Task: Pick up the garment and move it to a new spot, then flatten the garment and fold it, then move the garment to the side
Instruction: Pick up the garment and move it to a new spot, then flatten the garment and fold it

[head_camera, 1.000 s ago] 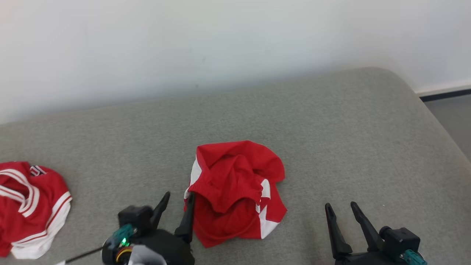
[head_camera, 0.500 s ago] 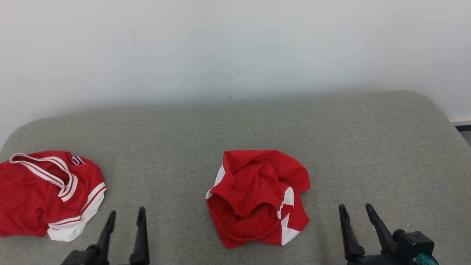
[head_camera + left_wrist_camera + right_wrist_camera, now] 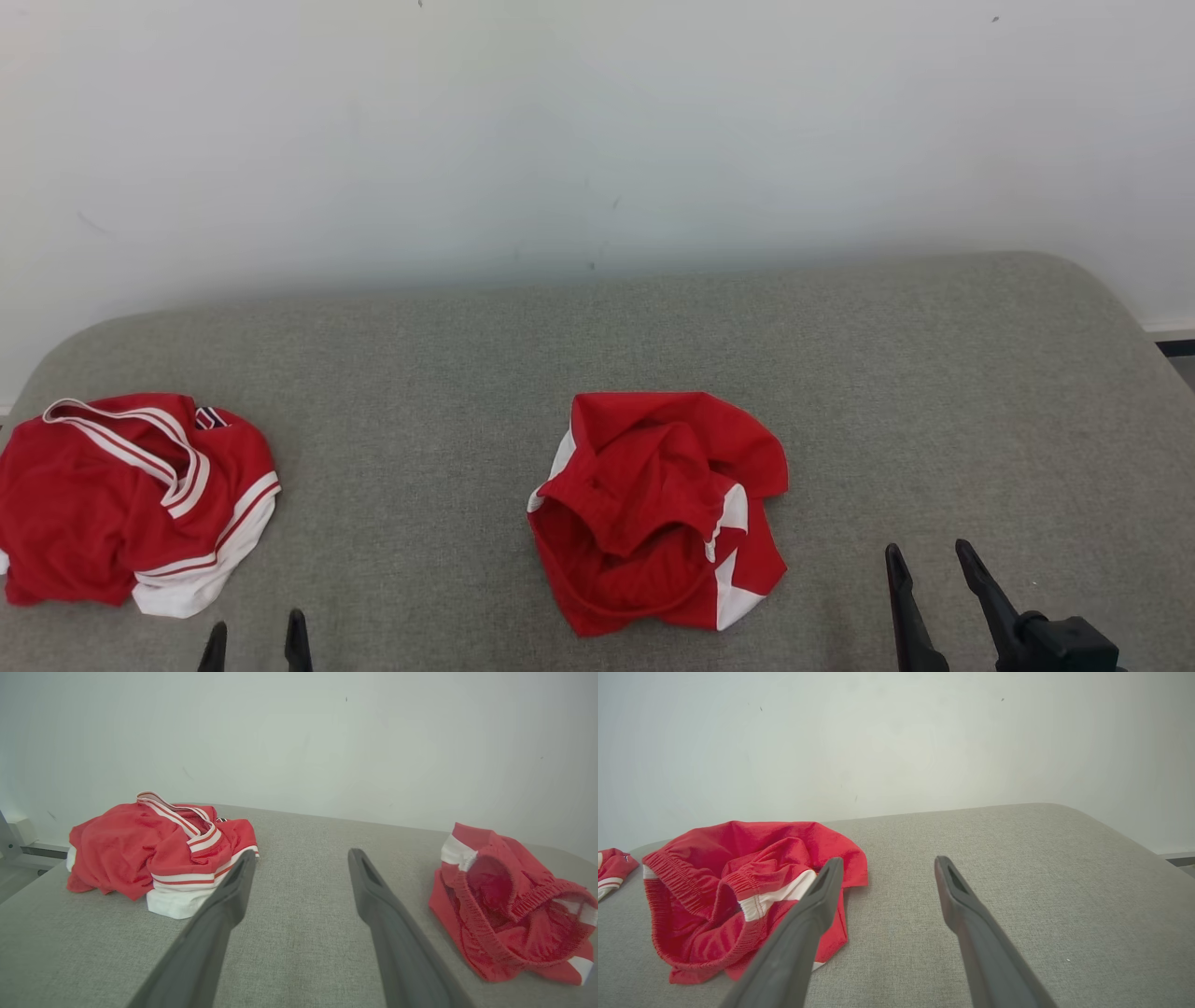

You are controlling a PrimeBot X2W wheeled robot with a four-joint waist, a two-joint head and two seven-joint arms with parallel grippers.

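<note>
Both spread wide and empty, left gripper (image 3: 254, 646) and right gripper (image 3: 929, 555) sit bottom-frame; limp, light shorts (image 3: 658, 513) at centre probably want pinching by the waistband (image 3: 469, 905).

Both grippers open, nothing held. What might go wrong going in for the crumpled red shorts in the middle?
The crumpled red shorts with white side panels are bunched in layers; a pinch may catch only one, lifting them twisted.
The red jersey with white-striped trim lies nearer the left gripper; it might grab that instead.
</note>
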